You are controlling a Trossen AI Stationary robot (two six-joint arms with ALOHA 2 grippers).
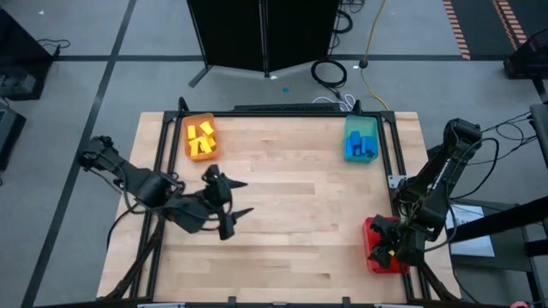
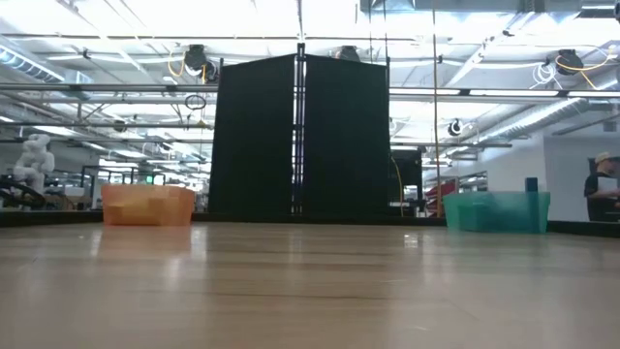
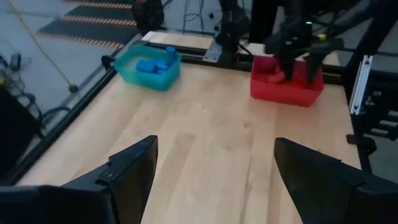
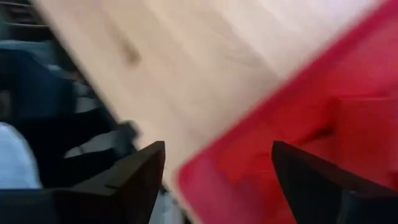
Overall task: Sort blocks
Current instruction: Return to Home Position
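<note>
Yellow blocks (image 1: 202,137) lie in the orange tray (image 1: 190,128) at the far left. Blue blocks (image 1: 361,147) lie in the teal tray (image 1: 349,128) at the far right. Red blocks (image 4: 364,124) lie in the red tray (image 1: 373,229) at the near right edge. My right gripper (image 1: 387,248) hangs over the red tray, pointing steeply down, open, with nothing between its fingers (image 4: 134,171). My left gripper (image 1: 244,198) stands open above the bare table left of the middle, holding nothing, and points toward the table's right side.
The wooden table top (image 1: 291,214) is framed by black rails (image 1: 394,162). In the low view the orange tray (image 2: 145,206) and the teal tray (image 2: 497,210) stand at the far edge before a black screen (image 2: 300,136). A person (image 2: 603,189) is far behind.
</note>
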